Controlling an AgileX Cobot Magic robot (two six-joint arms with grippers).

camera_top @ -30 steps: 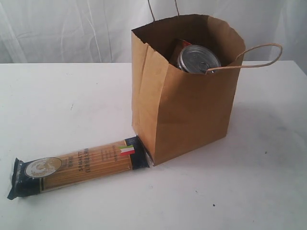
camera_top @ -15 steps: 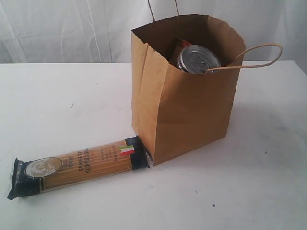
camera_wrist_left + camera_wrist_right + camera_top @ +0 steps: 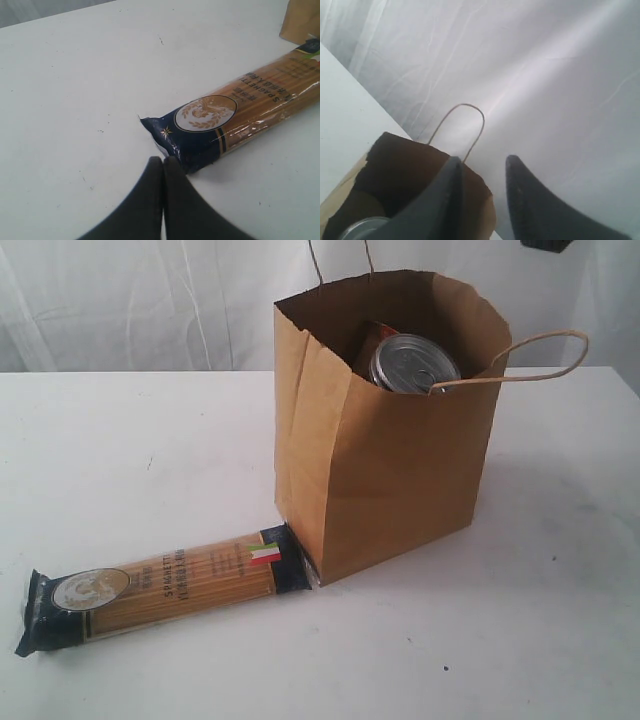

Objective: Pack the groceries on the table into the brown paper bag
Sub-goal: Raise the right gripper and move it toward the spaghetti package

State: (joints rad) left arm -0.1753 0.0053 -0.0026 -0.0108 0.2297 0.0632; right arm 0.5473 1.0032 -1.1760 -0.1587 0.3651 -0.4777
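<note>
The spaghetti packet (image 3: pixel 165 585) lies flat on the table (image 3: pixel 130 450), one dark end against the foot of the brown paper bag (image 3: pixel 390 480). Inside the bag stands a silver pull-tab can (image 3: pixel 413 362), with the edge of another pack behind it. My left gripper (image 3: pixel 162 159) is shut and empty, its tips just short of the packet's (image 3: pixel 240 117) other dark end. Short of the bag's (image 3: pixel 405 170) back rim, my right gripper (image 3: pixel 482 162) points nearly level, partly open, with nothing between its fingers. The can (image 3: pixel 365 227) shows below it.
One twisted handle (image 3: pixel 545 355) droops over the bag's right rim; the other (image 3: pixel 470 107) stands up at the back. A white curtain (image 3: pixel 120 300) closes off the far side. A dark bit of my right arm (image 3: pixel 547 244) shows at the exterior view's top edge.
A dark part of my right arm has come into the top right edge of the exterior view. The bag, can and spaghetti packet have not moved.
</note>
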